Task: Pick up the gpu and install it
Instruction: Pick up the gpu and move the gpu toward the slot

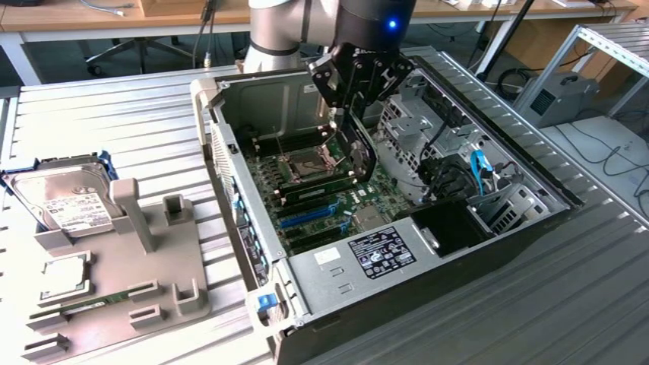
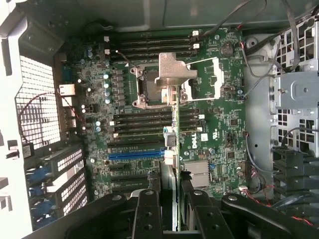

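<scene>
Inside the open case point(image 1: 215, 114), by the exterior view, the gripper point(image 1: 353, 106) grasps the gpu point(image 1: 365, 152) on edge, free of both side walls. By the wrist view, its thin edge crosses the motherboard point(image 2: 219, 124), fingers point(image 2: 148, 214) clamped either side.

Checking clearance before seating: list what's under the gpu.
Under the gpu, held in the fingers, lies the motherboard: CPU socket, memory slots, a blue slot. The strip directly beneath its edge is covered.
</scene>
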You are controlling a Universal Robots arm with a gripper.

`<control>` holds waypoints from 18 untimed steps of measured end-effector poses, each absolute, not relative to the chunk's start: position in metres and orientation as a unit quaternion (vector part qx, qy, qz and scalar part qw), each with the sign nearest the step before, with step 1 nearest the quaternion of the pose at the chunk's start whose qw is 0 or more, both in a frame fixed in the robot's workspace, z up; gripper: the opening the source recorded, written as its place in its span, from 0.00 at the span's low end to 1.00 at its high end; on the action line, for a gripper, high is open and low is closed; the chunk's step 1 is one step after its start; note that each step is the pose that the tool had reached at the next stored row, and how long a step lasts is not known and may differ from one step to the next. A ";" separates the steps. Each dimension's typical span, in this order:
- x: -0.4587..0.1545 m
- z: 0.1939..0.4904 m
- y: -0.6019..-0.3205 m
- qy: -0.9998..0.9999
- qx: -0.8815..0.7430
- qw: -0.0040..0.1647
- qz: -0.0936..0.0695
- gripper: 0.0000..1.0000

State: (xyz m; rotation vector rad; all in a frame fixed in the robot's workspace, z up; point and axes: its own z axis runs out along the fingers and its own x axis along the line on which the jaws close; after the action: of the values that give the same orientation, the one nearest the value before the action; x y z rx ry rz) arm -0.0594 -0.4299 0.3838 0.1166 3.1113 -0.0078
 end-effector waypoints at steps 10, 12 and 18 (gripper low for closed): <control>-0.052 0.381 -0.429 0.999 0.037 0.014 -0.003 0.26; -0.051 0.380 -0.429 0.999 0.037 0.014 -0.003 0.26; -0.049 0.378 -0.427 0.999 0.038 0.014 -0.003 0.26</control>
State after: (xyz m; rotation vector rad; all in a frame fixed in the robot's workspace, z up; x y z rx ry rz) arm -0.0487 -0.4274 0.3779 0.1168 3.1113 -0.0078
